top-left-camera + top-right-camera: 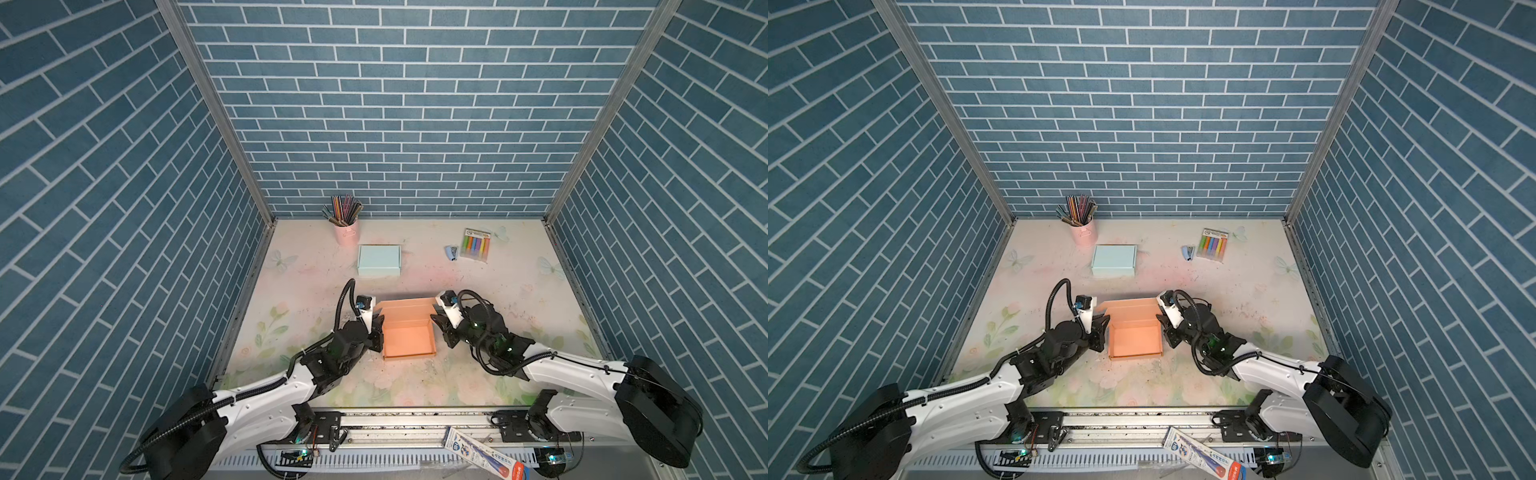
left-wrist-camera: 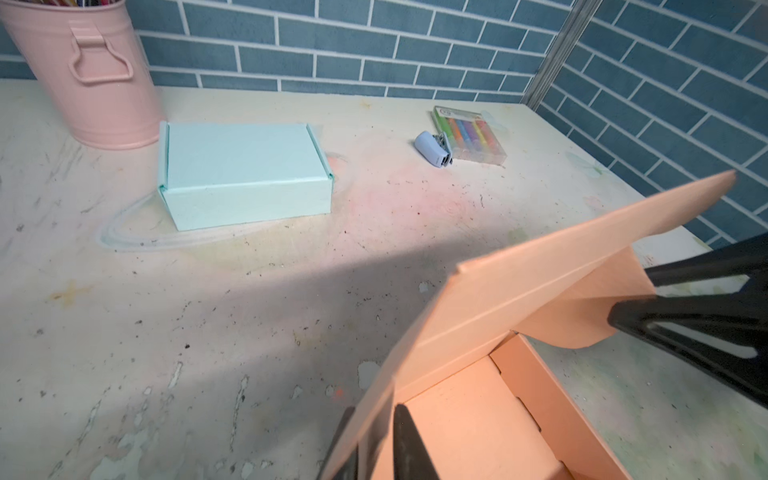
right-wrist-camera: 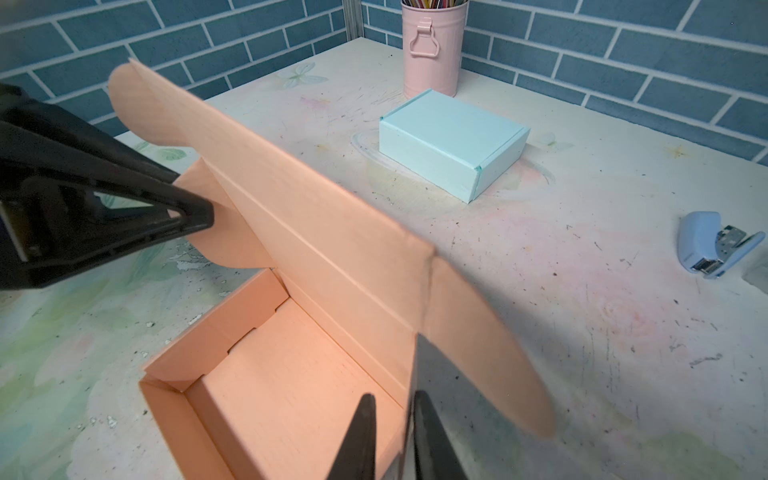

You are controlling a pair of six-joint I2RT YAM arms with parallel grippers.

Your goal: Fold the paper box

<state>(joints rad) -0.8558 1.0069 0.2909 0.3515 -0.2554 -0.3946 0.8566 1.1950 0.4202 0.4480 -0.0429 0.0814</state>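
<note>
The orange paper box (image 1: 409,338) (image 1: 1136,338) sits open in the middle of the table, tray walls up, its lid (image 2: 540,270) (image 3: 311,199) standing raised at the far side. My left gripper (image 1: 379,328) (image 2: 376,440) is at the box's left side, closing on the lid's left side flap, which passes between its fingers. On the box's right side, my right gripper (image 1: 436,322) (image 3: 392,424) is part open around the crease where the lid's right side flap (image 3: 490,332) begins. Each wrist view shows the opposite gripper across the tray.
A folded light blue box (image 1: 379,259) lies behind the orange one, with a pink pencil cup (image 1: 345,232) beyond it by the back wall. A blue stapler (image 1: 452,252) and a highlighter pack (image 1: 477,245) lie at the back right. Brick walls enclose three sides.
</note>
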